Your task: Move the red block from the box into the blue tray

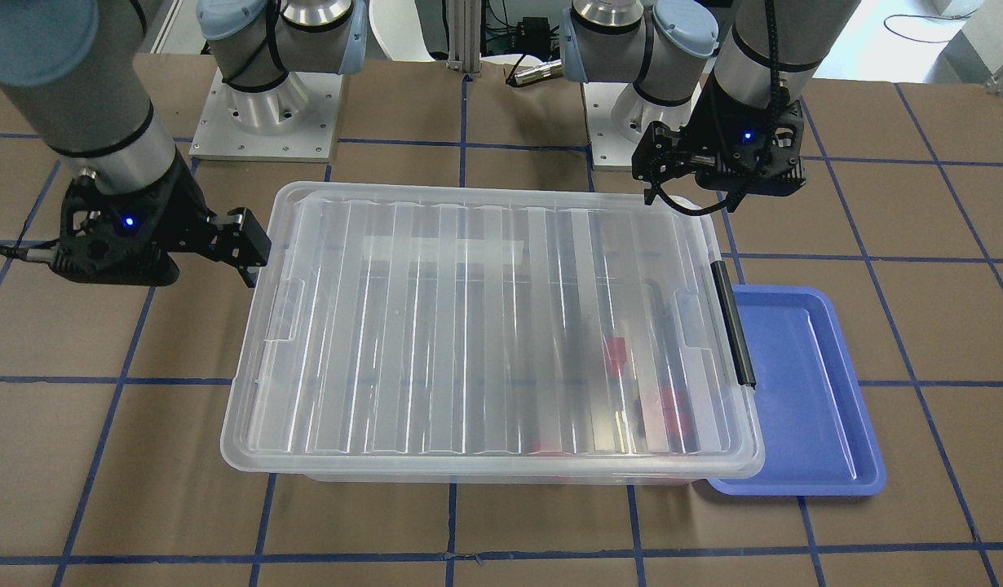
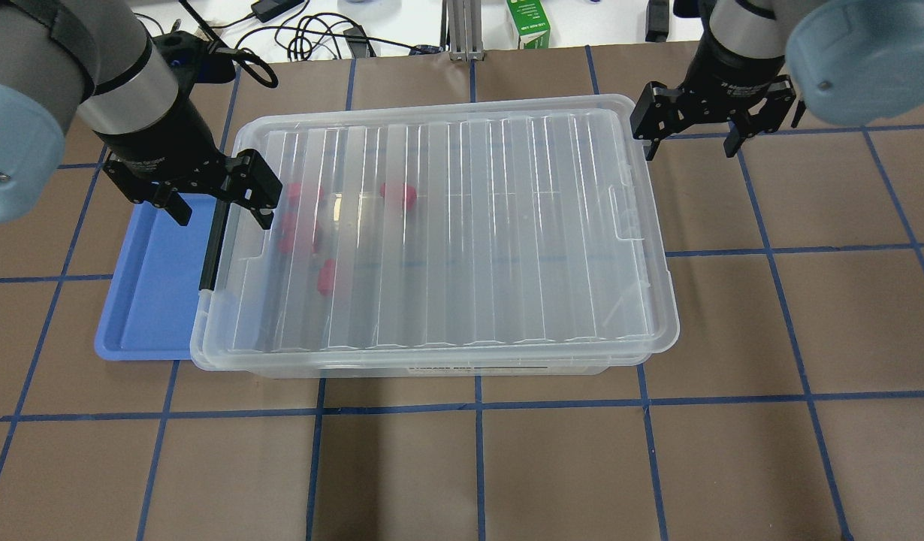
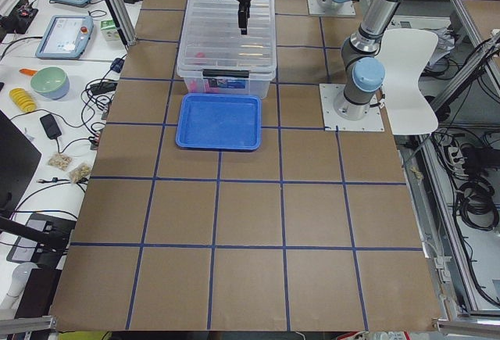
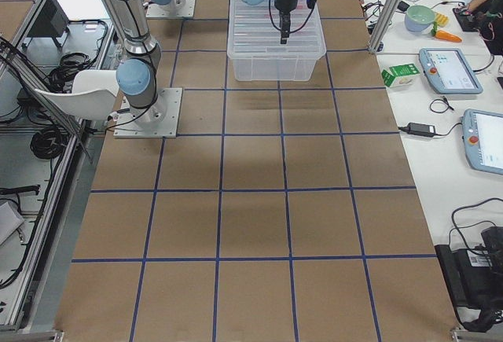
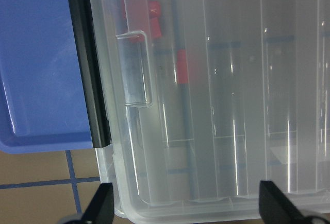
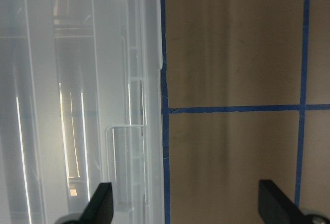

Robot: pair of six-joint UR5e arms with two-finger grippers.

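Note:
The box (image 2: pixel 469 225) is a clear bin with its ribbed lid on, in the middle of the table (image 1: pixel 485 326). Several red blocks (image 2: pixel 398 194) show blurred through the lid near the black bar (image 2: pixel 212 248); they also show in the front view (image 1: pixel 616 355) and the left wrist view (image 5: pixel 181 67). The blue tray (image 2: pixel 150 285) lies empty against that end (image 1: pixel 803 391). My left gripper (image 2: pixel 220 203) hovers open and empty above the bar end (image 1: pixel 718 175) (image 5: pixel 185 208). My right gripper (image 2: pixel 689 139) hovers open and empty over the box's opposite edge (image 1: pixel 163 259) (image 6: pixel 188 208).
The brown table has a blue tape grid. A green carton (image 2: pixel 528 22) and cables lie beyond the far edge. Tablets (image 3: pixel 70 31) and a bowl (image 3: pixel 48 82) sit on a side bench. A white chair (image 3: pixel 410 66) stands behind the robot bases.

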